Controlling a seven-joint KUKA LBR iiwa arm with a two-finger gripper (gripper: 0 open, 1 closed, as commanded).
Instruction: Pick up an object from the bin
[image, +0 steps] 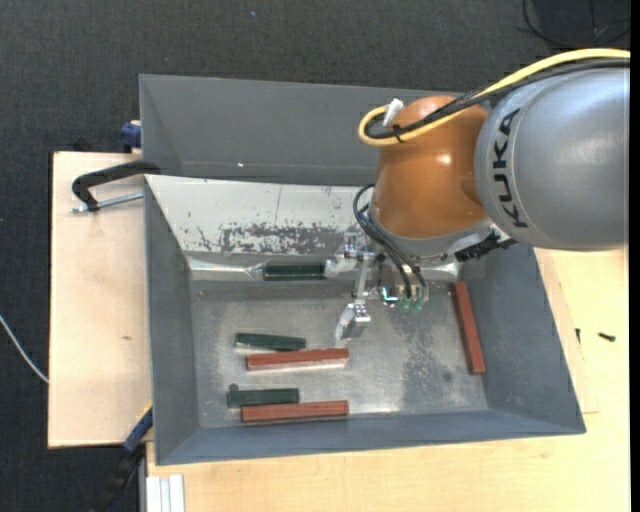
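Note:
My gripper (381, 310) hangs over the middle of the bin floor, slightly toward the back, and is open with nothing between its fingers. One metal fingertip (351, 322) points down to the left, just above the right end of a red-brown bar (298, 359). A dark green bar (270, 342) lies right behind that red-brown bar. Against the back wall, left of the gripper, lies a dark green marker-like stick (294, 270). A second red-brown bar (468, 327) leans along the right wall, to the gripper's right.
Near the front wall lie another red-brown bar (295, 410) and a short dark green piece (262, 397) side by side. The arm with its orange cover hangs over the bin's back right part.

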